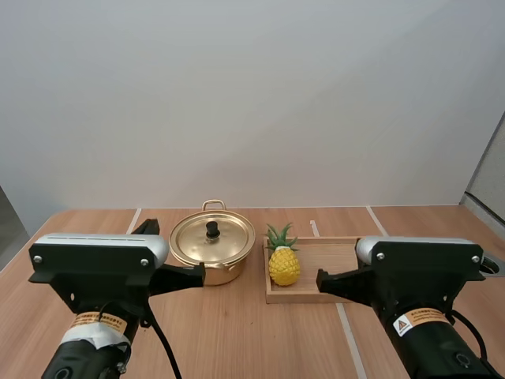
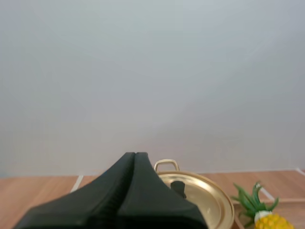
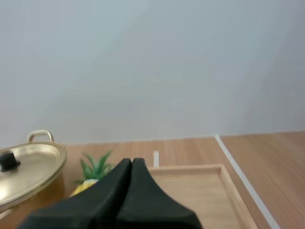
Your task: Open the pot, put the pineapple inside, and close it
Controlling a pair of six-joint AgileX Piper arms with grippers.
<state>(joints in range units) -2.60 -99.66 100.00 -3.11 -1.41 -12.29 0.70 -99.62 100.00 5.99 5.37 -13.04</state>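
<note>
- Nothing of the task looks done yet: the gold pot (image 1: pixel 227 274) sits on the desk (image 1: pixel 237 339), its lid (image 1: pixel 229 241) on.
- The pineapple (image 1: pixel 284 265) lies on its side in the wooden tray (image 1: pixel 293 298), just beside the pot.
- Left gripper (image 2: pixel 135 155) and right gripper (image 3: pixel 132 161): each pressed together, empty.
- Left to do: lift the lid, load the pineapple, close the pot.

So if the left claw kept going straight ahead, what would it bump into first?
Most likely the pot: the left gripper, shut, points at its near side, just under the lid. Height is hard to judge; it might graze the lid instead.
</note>
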